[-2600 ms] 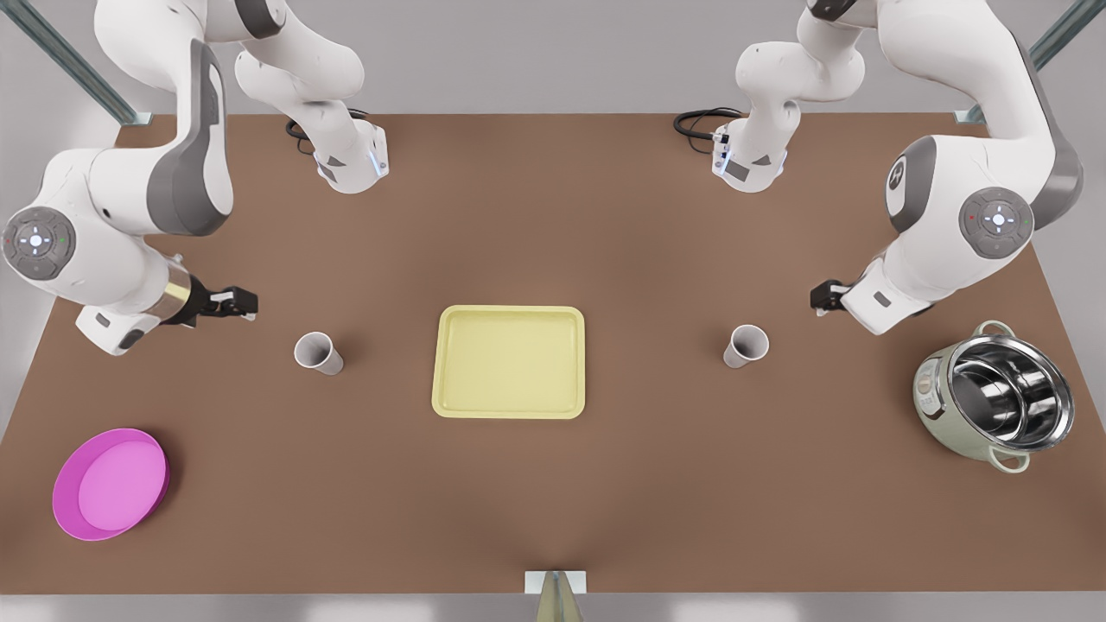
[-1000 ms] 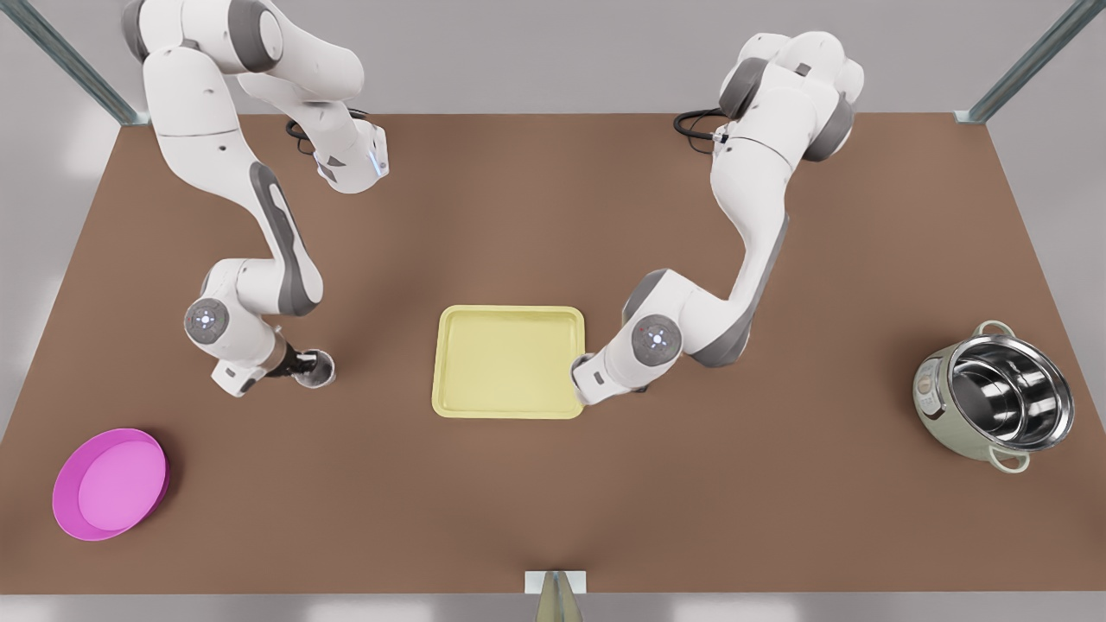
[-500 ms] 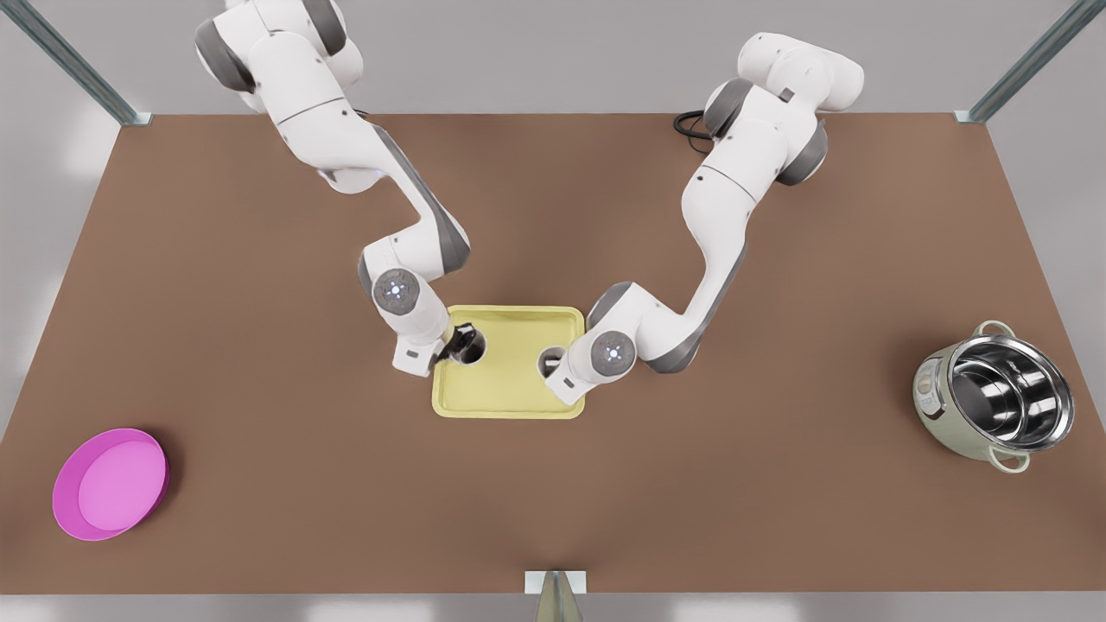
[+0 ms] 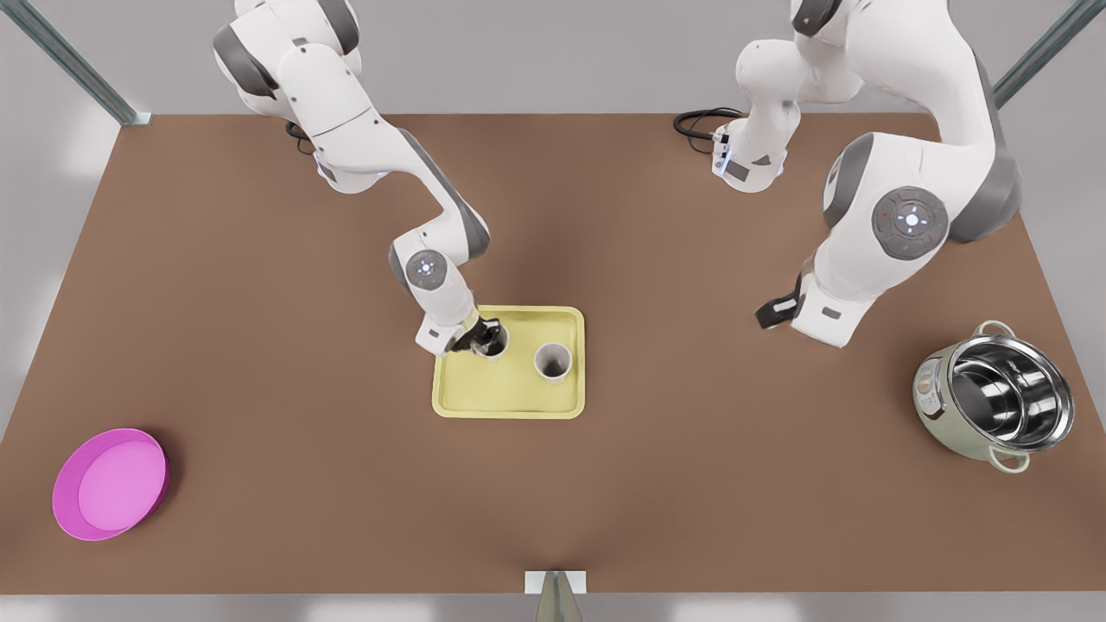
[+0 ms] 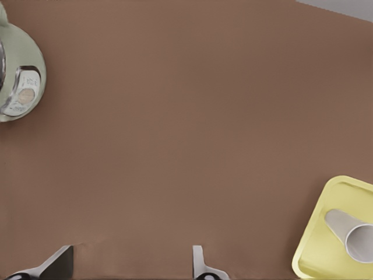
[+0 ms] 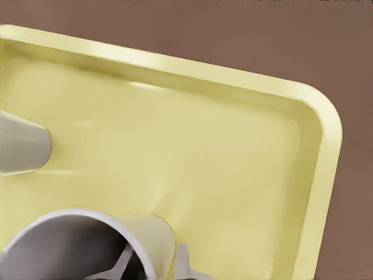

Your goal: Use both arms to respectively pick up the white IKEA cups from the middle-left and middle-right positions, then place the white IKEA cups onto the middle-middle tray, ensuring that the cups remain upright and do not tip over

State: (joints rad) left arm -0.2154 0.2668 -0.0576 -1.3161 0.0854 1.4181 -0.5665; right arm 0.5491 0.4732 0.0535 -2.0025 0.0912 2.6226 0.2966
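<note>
On the pale yellow rectangular tray (image 4: 484, 393) in the front view, your right gripper (image 4: 484, 339) holds one small white tapered cup (image 4: 495, 345) beside the second white cup (image 4: 553, 361), the left wrist view has the left gripper (image 5: 131, 271) with jaws open over brown tabletop (image 5: 175, 116) well away, and the right wrist view shows jaws pinching the upright cup's rim, so release straight upward.

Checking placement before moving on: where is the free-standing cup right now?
In the front view the free-standing cup stands upright on the tray's right half, beside the other cup, which sits in the right pincer.
</note>
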